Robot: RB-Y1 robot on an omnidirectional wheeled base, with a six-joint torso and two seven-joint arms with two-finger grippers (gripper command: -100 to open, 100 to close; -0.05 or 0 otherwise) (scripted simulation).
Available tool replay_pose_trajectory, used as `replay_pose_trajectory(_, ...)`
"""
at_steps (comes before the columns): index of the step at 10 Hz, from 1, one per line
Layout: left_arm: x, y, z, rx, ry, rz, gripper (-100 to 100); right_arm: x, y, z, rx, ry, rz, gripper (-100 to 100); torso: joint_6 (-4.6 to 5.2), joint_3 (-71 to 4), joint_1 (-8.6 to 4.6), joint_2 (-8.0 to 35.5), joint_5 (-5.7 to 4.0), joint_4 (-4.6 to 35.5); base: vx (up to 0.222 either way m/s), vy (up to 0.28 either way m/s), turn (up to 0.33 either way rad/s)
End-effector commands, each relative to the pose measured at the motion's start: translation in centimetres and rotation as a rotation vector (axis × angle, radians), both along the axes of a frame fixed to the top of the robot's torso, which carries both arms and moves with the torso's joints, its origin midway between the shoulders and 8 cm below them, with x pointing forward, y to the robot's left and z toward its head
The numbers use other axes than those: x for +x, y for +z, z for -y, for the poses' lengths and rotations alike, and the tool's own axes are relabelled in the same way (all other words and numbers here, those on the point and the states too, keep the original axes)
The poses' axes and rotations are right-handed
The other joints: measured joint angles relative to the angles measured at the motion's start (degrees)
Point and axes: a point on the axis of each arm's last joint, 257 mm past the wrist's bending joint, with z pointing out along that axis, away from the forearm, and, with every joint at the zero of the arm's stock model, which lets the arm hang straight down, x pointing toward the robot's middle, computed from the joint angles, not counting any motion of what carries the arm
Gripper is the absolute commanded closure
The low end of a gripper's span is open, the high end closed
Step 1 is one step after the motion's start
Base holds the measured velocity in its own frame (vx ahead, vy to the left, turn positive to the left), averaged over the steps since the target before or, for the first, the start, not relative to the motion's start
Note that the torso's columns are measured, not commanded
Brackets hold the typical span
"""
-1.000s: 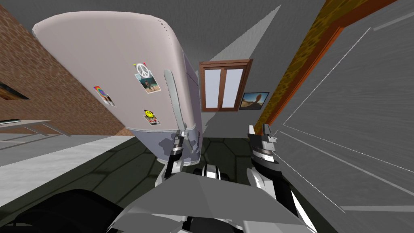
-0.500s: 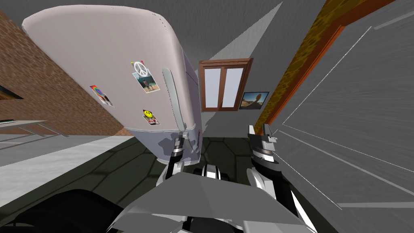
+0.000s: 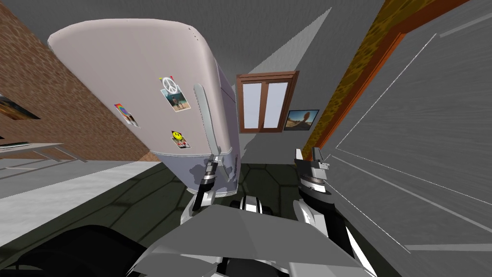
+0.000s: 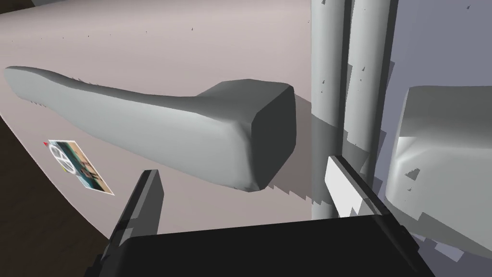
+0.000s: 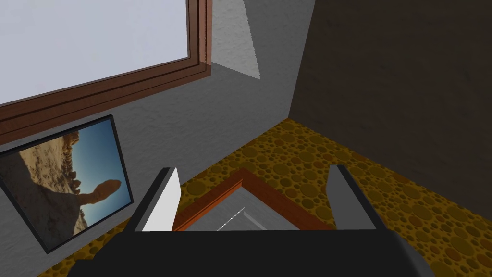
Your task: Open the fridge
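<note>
Fridge (image 3: 134, 67) dead ahead, left of window (image 3: 264, 103). Handle (image 4: 192, 130) end sits between left tool (image 4: 241, 166) fingers, spread wide, not gripping. Second handle (image 4: 442, 158) just beyond. Stickers (image 3: 174, 94) beside handle. Right tool (image 3: 307, 150) raised apart, wide too.

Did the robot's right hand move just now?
No. The right gripper sits at the same spot as before, just below the framed picture beside the window, fingers open.

Your right gripper (image 5: 253, 169) is wide open, mate: two thin fingers (image 5: 163, 202) standing well apart off the dark block (image 5: 240, 252), one face lit white, the other grey.
</note>
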Motion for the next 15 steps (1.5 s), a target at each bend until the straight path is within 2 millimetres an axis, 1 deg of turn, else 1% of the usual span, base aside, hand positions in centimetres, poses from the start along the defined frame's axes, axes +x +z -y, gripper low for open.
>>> replay_pose_trajectory(1, 0.8, 0.1, -1.0, 0.025, 0.01, -0.044, -100, 0.0, 0.0, 0.0, 0.0, 0.0, 0.0, 0, -0.04, 0.0, -0.02, 0.1, -0.02, 0.0, 0.011, -0.046, 0.035)
replay_pose_trajectory(6, 2.0, 0.8, -2.9, 0.052, 0.043, -0.118, -100, 0.0, 0.0, 0.0, 0.0, 0.0, 0.0, 0, 0.06, 0.0, -0.05, 0.0, -0.1, 0.1, 0.008, -0.056, 0.033)
replay_pose_trajectory(7, 2.1, 0.6, -2.9, 0.051, 0.044, -0.126, -100, 0.0, 0.0, 0.0, 0.0, 0.0, 0.0, 0, 0.05, 0.0, -0.04, 0.0, -0.12, 0.1, 0.006, -0.041, 0.024)
replay_pose_trajectory(10, 2.6, 1.4, -4.1, 0.065, 0.068, -0.165, -100, 0.0, 0.0, 0.0, 0.0, 0.0, 0.0, 0, 0.12, -0.1, -0.1, -0.1, -0.16, 0.1, 0.008, -0.052, 0.032)
replay_pose_trajectory(11, 2.7, 1.1, -4.2, 0.062, 0.069, -0.176, -100, 0.0, 0.0, 0.0, 0.0, 0.0, 0.0, 0, 0.12, -0.1, -0.16, -0.1, -0.19, 0.2, 0.013, -0.041, 0.027)
replay_pose_trajectory(13, 3.0, 1.7, -5.0, 0.075, 0.085, -0.202, -100, 0.0, 0.0, 0.0, 0.0, 0.0, 0.0, 0, 0.17, -0.1, -0.09, -0.1, -0.15, 0.1, 0.007, -0.036, 0.017)
replay_pose_trajectory(14, 3.1, 1.5, -5.0, 0.073, 0.086, -0.211, -100, 0.0, 0.0, 0.0, 0.0, 0.0, 0.0, 0, 0.06, 0.0, -0.12, 0.0, -0.11, 0.1, 0.007, -0.048, 0.031)
replay_pose_trajectory(15, 3.3, 1.7, -5.5, 0.078, 0.095, -0.23, -100, 0.0, 0.0, 0.0, 0.0, 0.0, 0.0, 0, 0.14, 0.0, -0.17, 0.0, -0.13, 0.1, 0.004, -0.056, 0.035)
